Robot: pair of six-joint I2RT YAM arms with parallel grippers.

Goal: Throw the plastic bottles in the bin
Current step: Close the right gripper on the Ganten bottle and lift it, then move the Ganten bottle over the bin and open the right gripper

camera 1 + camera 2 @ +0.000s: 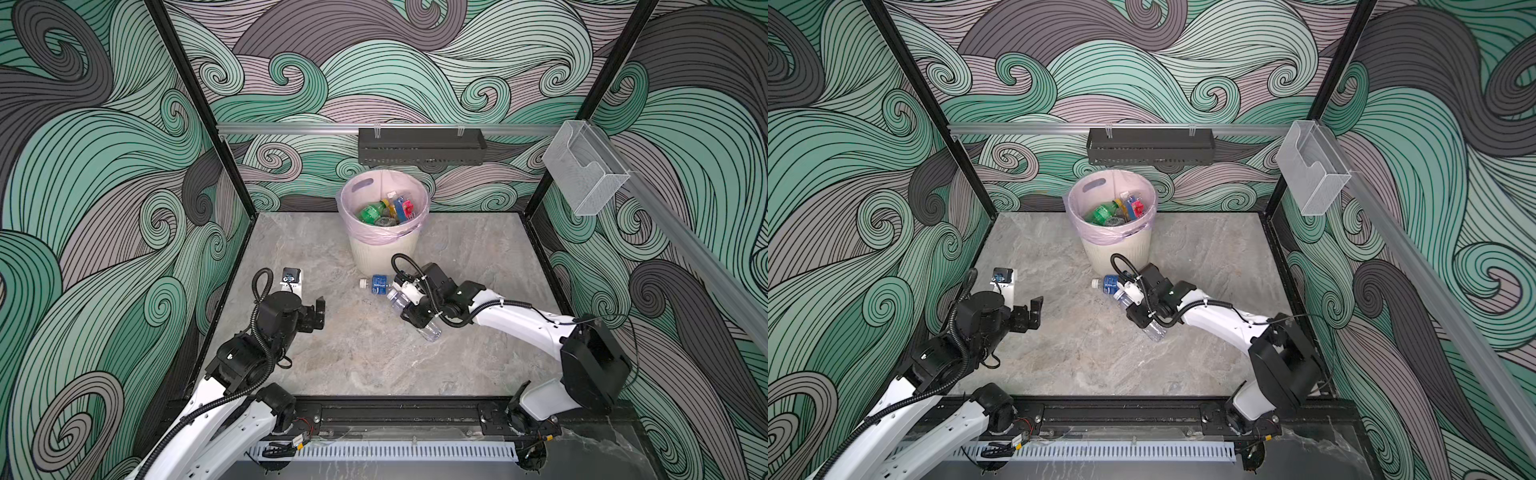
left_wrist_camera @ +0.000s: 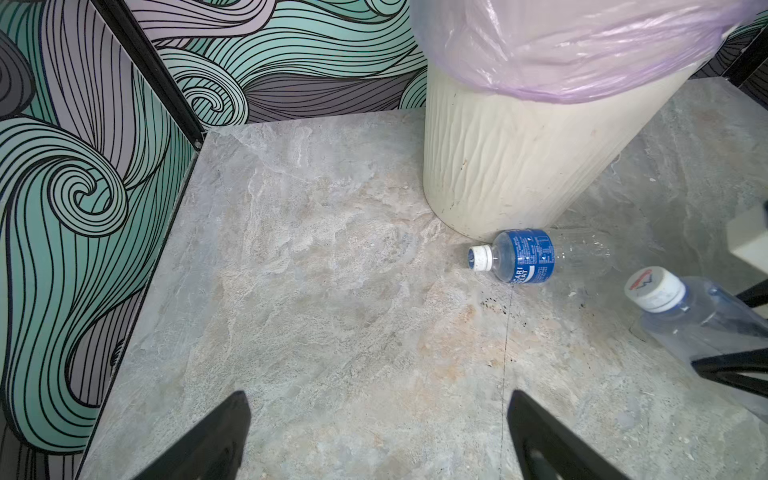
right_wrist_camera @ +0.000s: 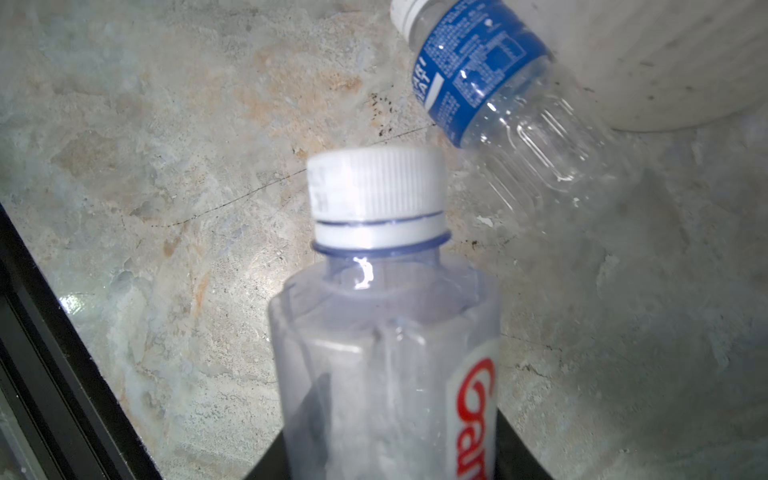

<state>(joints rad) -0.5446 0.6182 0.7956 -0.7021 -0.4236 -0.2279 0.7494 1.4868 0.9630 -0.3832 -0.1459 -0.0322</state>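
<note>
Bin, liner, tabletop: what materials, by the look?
Round cream ribbed bin: likely moulded plastic, matte, scuffed. Translucent pink bag liner: thin plastic film, glossy wrinkles. Grey veined tabletop: stone-look, matte; real stone or printed laminate, cannot tell.

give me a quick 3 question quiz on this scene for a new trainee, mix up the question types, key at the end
1. True or false: the left gripper is shut on a bottle.
2. The right gripper grips: A) the clear plastic bottle with a white cap and red lettering; B) the clear plastic bottle with a blue label; C) nothing.
3. Where does the blue-labelled bottle lie?

Key
1. False: it is open and empty.
2. A.
3. On its side on the grey marbled table, beside the foot of the round cream ribbed plastic bin with the pink liner.
</note>
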